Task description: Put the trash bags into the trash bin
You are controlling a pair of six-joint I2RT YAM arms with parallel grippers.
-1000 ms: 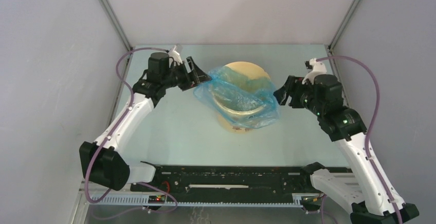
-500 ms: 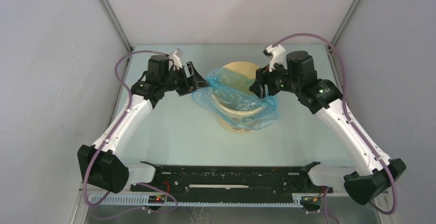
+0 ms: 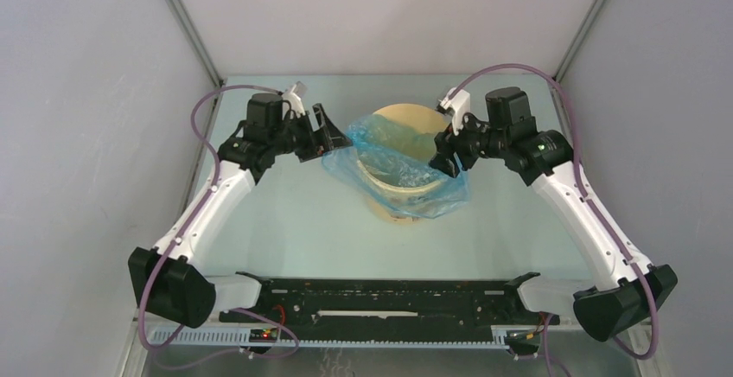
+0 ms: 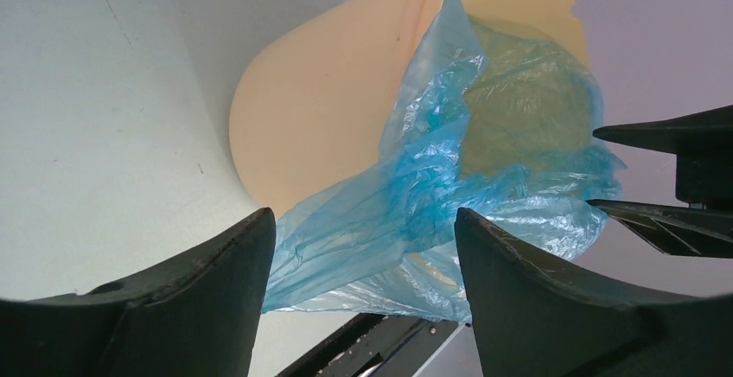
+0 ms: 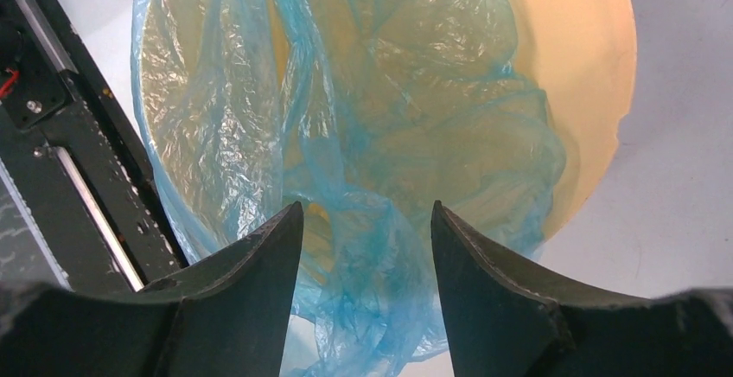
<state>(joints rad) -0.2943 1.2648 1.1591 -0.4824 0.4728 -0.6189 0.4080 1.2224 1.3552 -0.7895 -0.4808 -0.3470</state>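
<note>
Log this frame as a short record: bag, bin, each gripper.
trash bag: translucent light-blue plastic film, draped over the bin's near rim, partly inside
trash bin: round pale yellow-tan bucket on the table, far rim bare
left gripper: open, beside the bag's left edge
right gripper: open, film between its jaws, at the right rim

The tan trash bin (image 3: 415, 122) is stood on the pale table (image 3: 285, 221); a black rail (image 3: 380, 295) is fixed on its near side.

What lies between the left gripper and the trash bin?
Only the trash bag: its loose blue film spills over the trash bin's side toward the left gripper. The left wrist view shows it just beyond the open jaws.
</note>
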